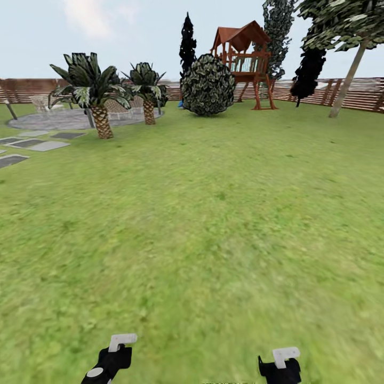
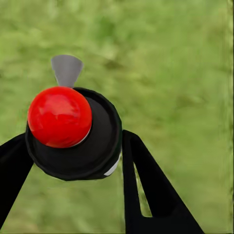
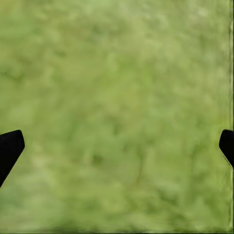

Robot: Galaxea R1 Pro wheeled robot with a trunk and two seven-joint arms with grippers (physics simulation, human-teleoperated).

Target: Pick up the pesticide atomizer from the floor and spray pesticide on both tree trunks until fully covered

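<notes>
The pesticide atomizer (image 2: 73, 146), a round black body with a red ball on top and a grey nozzle, sits between the black fingers of my left gripper (image 2: 75, 139), which is shut on it above the grass. My left gripper (image 1: 114, 354) hangs low over the lawn at the near left. My right gripper (image 1: 280, 365) is at the near right, open (image 3: 119, 141), with only grass between its fingertips. A tree (image 1: 341, 26) with a pale leaning trunk (image 1: 349, 80) stands far off at the right by the fence.
Open lawn (image 1: 213, 224) stretches ahead. Two short palms (image 1: 98, 101) and a grey paved patch (image 1: 58, 120) lie at the far left. A round bush (image 1: 209, 85) and a wooden play tower (image 1: 246, 58) stand at the back. A brown slat fence (image 1: 362, 93) bounds the garden.
</notes>
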